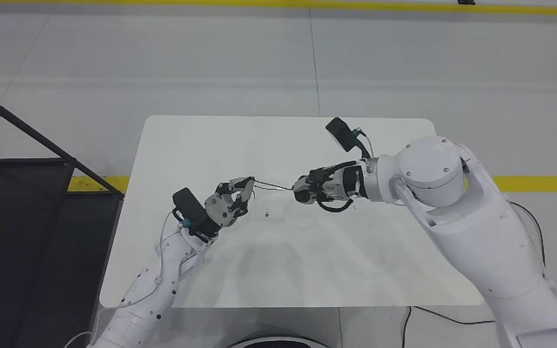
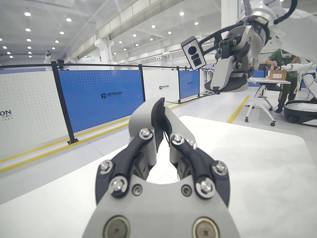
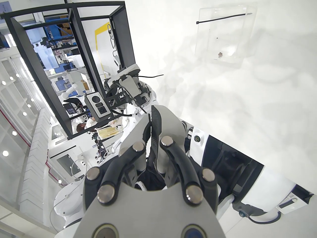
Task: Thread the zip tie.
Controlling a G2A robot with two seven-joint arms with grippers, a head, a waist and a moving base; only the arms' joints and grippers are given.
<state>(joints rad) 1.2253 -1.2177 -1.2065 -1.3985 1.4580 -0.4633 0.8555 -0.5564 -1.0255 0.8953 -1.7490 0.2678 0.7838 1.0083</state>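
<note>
Got the zip tie (image 1: 274,184) pinched in the left gripper (image 1: 246,188), pads closed on it, held above the middle of the table (image 1: 365,261). Sticks out sideways toward the right gripper (image 1: 298,189) and reaches its tips. Pressed shut there too, pads together, but can't tell whether actually biting the tie. Facing each other tip to tip, near but apart. Also seeing a clear tray (image 3: 244,33) on the white surface, with a second black tie (image 3: 223,18) lying inside.
</note>
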